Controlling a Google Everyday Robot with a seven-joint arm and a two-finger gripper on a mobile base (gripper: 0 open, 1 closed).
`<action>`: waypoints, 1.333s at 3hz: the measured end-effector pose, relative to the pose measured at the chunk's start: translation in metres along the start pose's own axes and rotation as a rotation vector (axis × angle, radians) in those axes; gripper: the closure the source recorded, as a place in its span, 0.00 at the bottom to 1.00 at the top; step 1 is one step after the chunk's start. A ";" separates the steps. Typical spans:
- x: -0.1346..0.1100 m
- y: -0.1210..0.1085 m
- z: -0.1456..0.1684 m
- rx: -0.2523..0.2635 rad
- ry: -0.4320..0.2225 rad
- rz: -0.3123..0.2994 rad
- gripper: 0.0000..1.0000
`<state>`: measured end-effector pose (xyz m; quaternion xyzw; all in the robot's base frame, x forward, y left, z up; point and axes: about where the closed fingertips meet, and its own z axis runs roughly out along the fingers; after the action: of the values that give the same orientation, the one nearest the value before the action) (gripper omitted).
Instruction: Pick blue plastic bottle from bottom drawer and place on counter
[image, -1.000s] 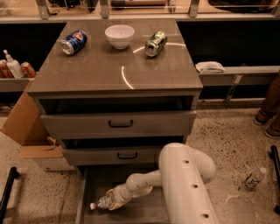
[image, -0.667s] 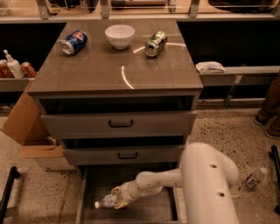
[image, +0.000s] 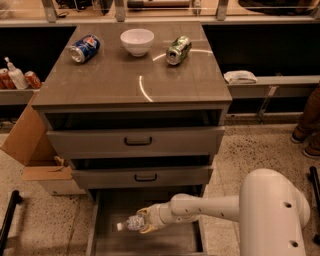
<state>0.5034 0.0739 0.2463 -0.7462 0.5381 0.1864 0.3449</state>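
Note:
The blue plastic bottle (image: 131, 223) is a small clear crinkly bottle with a white cap pointing left. It lies sideways in the open bottom drawer (image: 107, 210), held just over the drawer floor. My gripper (image: 142, 221) reaches in from the right on a white arm and is shut on the bottle's body. The counter (image: 135, 75) is the cabinet's flat grey-brown top, above the two drawers with black handles.
On the counter lie a blue soda can (image: 84, 48), a white bowl (image: 137, 41) and a green can (image: 178, 50). A cardboard box (image: 30, 145) stands left of the cabinet. Side shelves hold bottles (image: 15, 76) and a white cloth (image: 240, 76). My white arm base (image: 272, 215) fills the lower right.
My arm has shifted right and moved up. The bottle stays in the gripper's hold, now higher and further right.

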 end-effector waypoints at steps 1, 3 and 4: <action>-0.008 -0.007 -0.019 0.027 0.001 -0.021 1.00; -0.058 -0.023 -0.131 0.111 0.030 -0.133 1.00; -0.079 -0.043 -0.193 0.160 0.002 -0.197 1.00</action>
<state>0.4979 -0.0032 0.4449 -0.7657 0.4756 0.1075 0.4195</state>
